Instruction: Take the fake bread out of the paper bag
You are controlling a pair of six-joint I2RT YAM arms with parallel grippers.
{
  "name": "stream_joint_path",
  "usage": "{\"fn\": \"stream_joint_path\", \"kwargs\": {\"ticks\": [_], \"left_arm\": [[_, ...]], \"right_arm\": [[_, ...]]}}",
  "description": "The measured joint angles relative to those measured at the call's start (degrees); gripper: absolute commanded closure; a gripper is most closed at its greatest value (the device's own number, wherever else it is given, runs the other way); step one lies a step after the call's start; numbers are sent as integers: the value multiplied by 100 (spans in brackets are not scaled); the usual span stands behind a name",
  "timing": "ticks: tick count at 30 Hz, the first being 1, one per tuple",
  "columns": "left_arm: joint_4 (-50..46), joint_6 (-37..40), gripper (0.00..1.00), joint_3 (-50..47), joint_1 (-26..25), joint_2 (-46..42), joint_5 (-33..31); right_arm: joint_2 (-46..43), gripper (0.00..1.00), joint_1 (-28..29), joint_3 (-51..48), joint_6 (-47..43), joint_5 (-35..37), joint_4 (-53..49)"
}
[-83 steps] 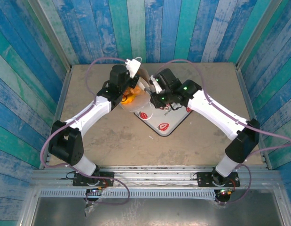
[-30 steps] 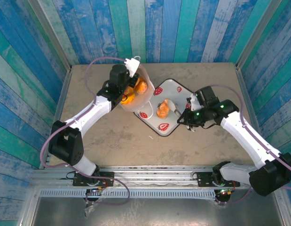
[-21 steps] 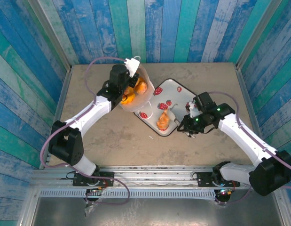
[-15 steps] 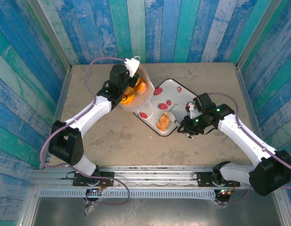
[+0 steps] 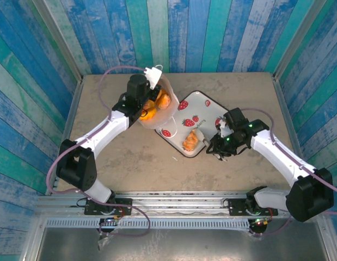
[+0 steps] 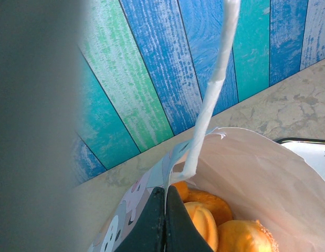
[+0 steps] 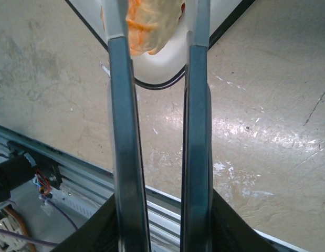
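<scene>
1. Since a second ago my right claw (image 7: 156,16) has brought one pastry (image 5: 190,141) from the middle of the strawberry tray (image 5: 196,106) down to its near corner. My left arm has not shifted.
2. My right fingers stand on either side of that pastry, which looks to be resting on the tray. I cannot tell whether they are pinching it or have just let go.
3. My left claw (image 6: 165,199) is clamped shut on the rim of the paper bag (image 6: 257,173), beside a loop handle, holding the mouth open. The bag stands on the bench (image 5: 130,157), touching the tray's far-left edge.
4. More fake bread (image 6: 204,220) sits inside, several golden-orange pieces packed close together just below the rim.
5. I judge these pieces light, rigid and glossy, so they may slip out of a shallow pinch. I would take each across its narrow middle, fingers well down the sides.
6. Thin paper like this crumples and drags easily. Entering from above, clear of the wall and the handle, seems safest while my left claw steadies the rim.
</scene>
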Motion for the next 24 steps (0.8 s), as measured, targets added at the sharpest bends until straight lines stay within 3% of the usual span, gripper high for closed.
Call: {"fn": "stream_joint_path", "kwargs": {"ticks": [4,24], "left_arm": [[0,-2,99,0,0,0,2],[-13,-2,100,0,0,0,39]], "right_arm": [[0,52,-155,-2,-35,24,-61],[-284,56,-846,120,-350,214,-568]]}}
